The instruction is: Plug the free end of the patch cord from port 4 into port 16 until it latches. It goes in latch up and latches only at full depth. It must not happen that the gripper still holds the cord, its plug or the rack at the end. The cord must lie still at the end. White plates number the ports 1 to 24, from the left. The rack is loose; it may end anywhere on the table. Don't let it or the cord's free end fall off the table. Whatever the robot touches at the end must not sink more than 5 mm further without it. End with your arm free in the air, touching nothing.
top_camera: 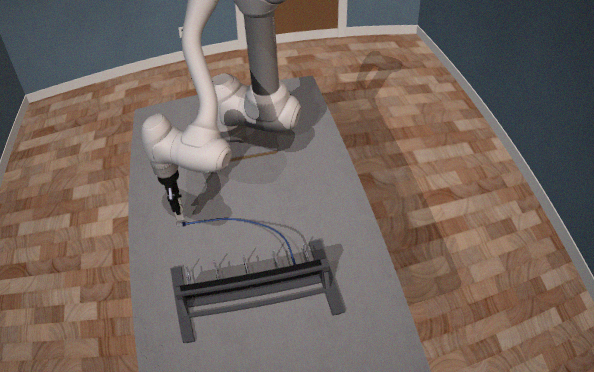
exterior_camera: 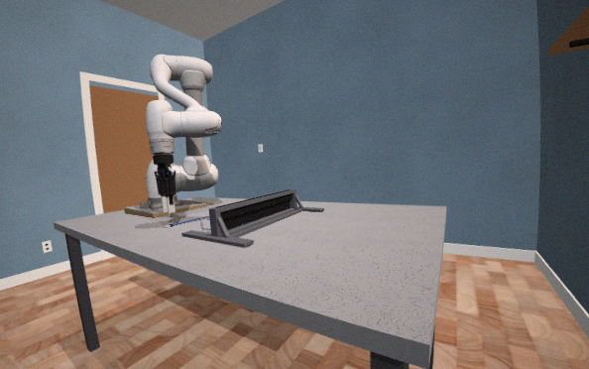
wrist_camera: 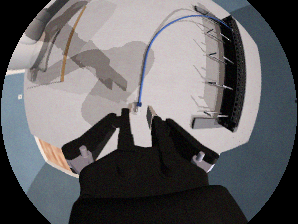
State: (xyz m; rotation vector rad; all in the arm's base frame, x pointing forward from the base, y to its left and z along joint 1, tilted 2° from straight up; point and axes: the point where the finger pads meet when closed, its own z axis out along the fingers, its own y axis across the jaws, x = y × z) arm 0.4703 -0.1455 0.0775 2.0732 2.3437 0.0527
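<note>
The claw (top_camera: 179, 218) (exterior_camera: 170, 212) (wrist_camera: 139, 110) points down beside the free plug (top_camera: 183, 224) (wrist_camera: 138, 105) of the blue cord (top_camera: 260, 224) (exterior_camera: 195, 219) (wrist_camera: 150, 47), its fingers parted a little with nothing gripped between them. That modest gap probably serves to let the fingers go down on either side of the small plug without knocking it; a grasp seems the step in hand, and the plugging is all to come. The plug lies on the tabletop (top_camera: 320, 200) (exterior_camera: 347, 238) (wrist_camera: 175, 75), well apart from the rack (top_camera: 250, 278) (exterior_camera: 258, 214) (wrist_camera: 233, 75), and the cord bows round to the rack's back, where its other end goes in. The slack in that bow should let the plug be carried over to port 16 without dragging the loose rack, which stands on two long feet, likely there to keep it from tipping.

Much is hard to make out. The ports and their white number plates cannot be read in any view, so port 16 cannot be picked out. The plug is too small to tell which way its latch faces. From above, the rack's top bar hides where the cord enters, and the exterior view hides most of the cord behind the rack. Whether the fingertips touch the tabletop, I cannot tell.
</note>
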